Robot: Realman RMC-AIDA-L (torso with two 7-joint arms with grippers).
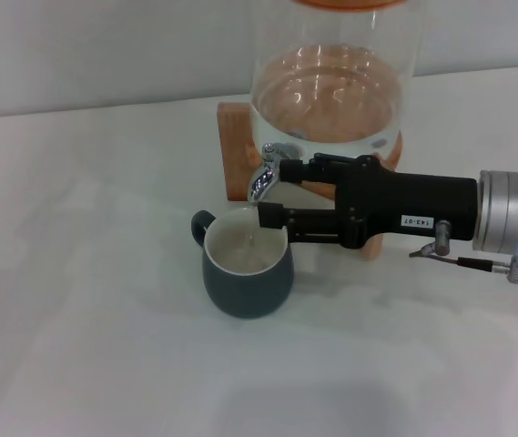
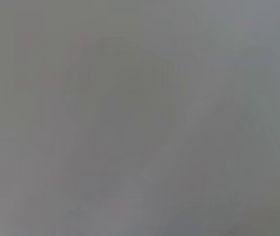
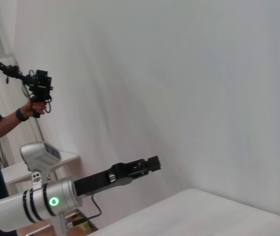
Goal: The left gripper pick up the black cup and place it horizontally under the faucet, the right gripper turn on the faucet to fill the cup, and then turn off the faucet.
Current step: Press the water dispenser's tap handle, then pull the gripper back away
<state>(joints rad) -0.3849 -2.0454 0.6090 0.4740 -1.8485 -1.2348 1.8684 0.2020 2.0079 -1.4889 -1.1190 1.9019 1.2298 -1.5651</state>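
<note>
Black cup set upright on worktop, right under faucet. Right hand reached in from right, fingers spread around faucet lever. Left hand parked off worktop, fingers partly open.

A: What is the right gripper looking like?
B: It's showing black jointed fingers, a white label, a silver-grey wrist glowing blue, and a thin cable.
A: And the left gripper?
B: It's showing black too, on a silver ribbed wrist glowing green.
</note>
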